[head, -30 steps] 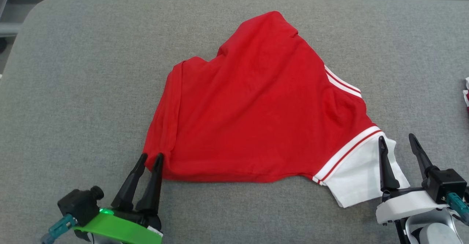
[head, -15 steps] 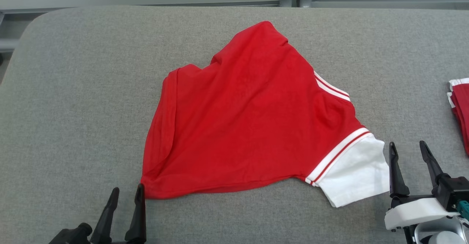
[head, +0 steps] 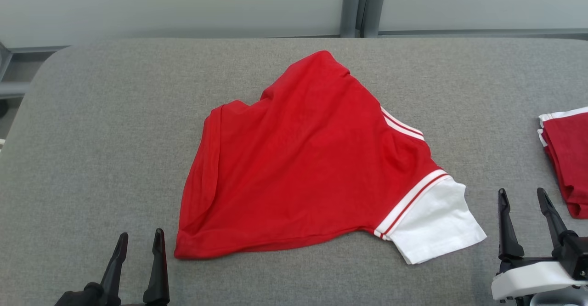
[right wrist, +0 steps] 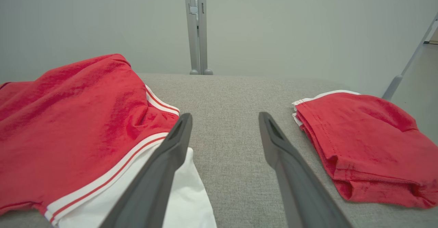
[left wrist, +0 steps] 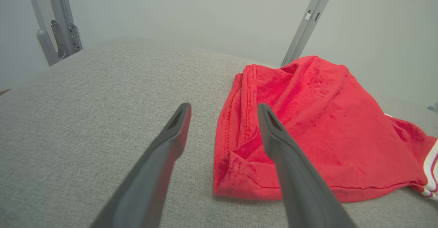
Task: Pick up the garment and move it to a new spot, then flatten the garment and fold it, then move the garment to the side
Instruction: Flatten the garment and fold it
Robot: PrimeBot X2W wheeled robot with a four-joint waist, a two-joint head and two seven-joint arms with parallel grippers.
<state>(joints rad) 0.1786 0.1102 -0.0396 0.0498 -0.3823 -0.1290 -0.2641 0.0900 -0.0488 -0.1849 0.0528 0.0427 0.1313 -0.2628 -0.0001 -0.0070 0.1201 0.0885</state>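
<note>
- The garment (head: pixel 303 159), a red shirt, lies rumpled in a rough triangle in the middle of the grey desk (head: pixel 92 136). How its layers sit underneath is hidden.
- Its white sleeve (head: pixel 432 223), edged with red and white stripes, sticks out flat at the near right corner. A second striped band peeks out higher on the right edge, and the rest of that part is tucked under red cloth.
- The left gripper (head: pixel 141 233) sits just left of the garment's near left corner, apart from the cloth, with its jaws spread and empty. Its body is cut off by the bottom of the head view.
- In the left wrist view, one finger crosses in front of the stitched hem corner and covers part of it.
- The right gripper (head: pixel 521 191) stands just right of the sleeve with a strip of desk between them, its jaws spread and empty.
- A folded red stack (head: pixel 567 159) with white trim lies well to the right. The head view cuts it off, and the right wrist view shows its layered edge.
</note>
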